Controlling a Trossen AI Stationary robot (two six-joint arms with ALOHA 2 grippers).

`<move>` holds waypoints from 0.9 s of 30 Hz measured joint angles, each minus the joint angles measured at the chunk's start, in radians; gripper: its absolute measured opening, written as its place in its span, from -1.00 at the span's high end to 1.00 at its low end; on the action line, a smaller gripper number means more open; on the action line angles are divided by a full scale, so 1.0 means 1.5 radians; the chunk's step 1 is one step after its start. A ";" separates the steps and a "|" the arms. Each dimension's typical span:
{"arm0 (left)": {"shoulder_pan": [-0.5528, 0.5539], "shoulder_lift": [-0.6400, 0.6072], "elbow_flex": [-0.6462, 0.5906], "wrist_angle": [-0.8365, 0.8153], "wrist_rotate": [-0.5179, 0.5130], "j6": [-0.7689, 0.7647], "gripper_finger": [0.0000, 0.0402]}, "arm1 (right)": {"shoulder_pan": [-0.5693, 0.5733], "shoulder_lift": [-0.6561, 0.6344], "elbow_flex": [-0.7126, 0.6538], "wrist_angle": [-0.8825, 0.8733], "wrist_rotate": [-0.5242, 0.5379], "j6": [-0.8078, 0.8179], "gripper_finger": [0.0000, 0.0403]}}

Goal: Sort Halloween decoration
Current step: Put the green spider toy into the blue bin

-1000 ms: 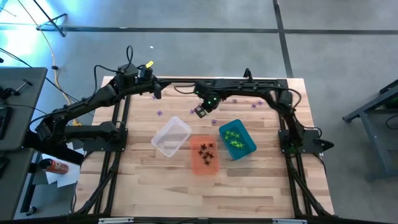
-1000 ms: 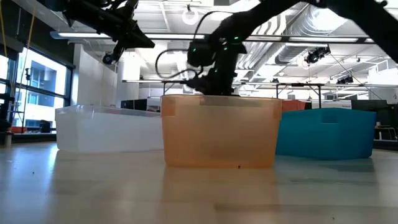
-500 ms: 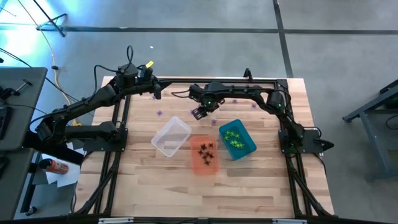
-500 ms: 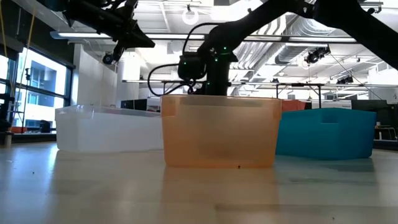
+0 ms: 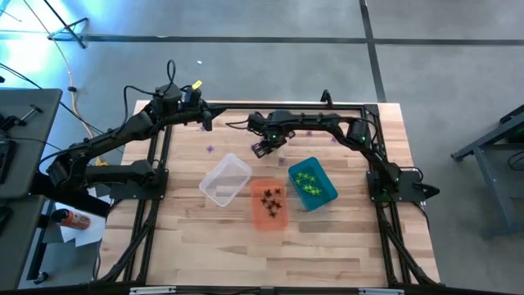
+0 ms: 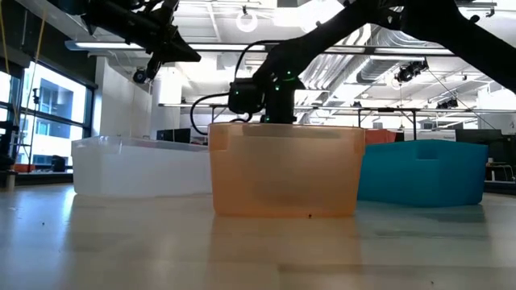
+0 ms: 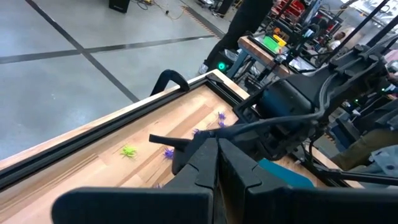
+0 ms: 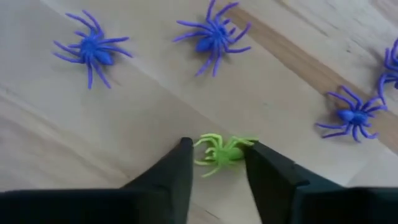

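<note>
High view | wood table (image 5: 327, 238) | right tool (image 8: 216, 155) apart around green spider (image 8: 222, 151) | left tool (image 7: 217, 152) together

The high view looks straight down on the whole table (image 5: 246, 246), while the low view sits at tabletop height, facing level across the orange bin (image 6: 284, 169) into the room. The left wrist view looks along the table's far edge; the right wrist view hangs close above the wood, sharing purple spiders (image 8: 214, 36) with it.

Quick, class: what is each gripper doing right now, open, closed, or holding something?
Left gripper: closed, empty, raised over the table's far left corner.
Right gripper: open, fingers either side of a green spider, not yet gripping.
</note>
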 joint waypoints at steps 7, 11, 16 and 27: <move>0.001 0.000 0.000 0.000 0.000 0.001 1.00 | 0.004 0.002 0.012 -0.013 0.020 -0.050 0.92; 0.001 0.000 0.000 0.000 0.000 0.012 1.00 | 0.002 -0.009 0.026 -0.032 0.030 -0.095 0.93; 0.001 0.000 0.000 0.001 0.000 0.012 1.00 | -0.006 -0.050 0.026 -0.047 0.044 -0.149 0.99; 0.001 0.000 0.000 -0.007 -0.002 0.017 1.00 | -0.019 -0.100 0.027 -0.049 0.044 -0.208 1.00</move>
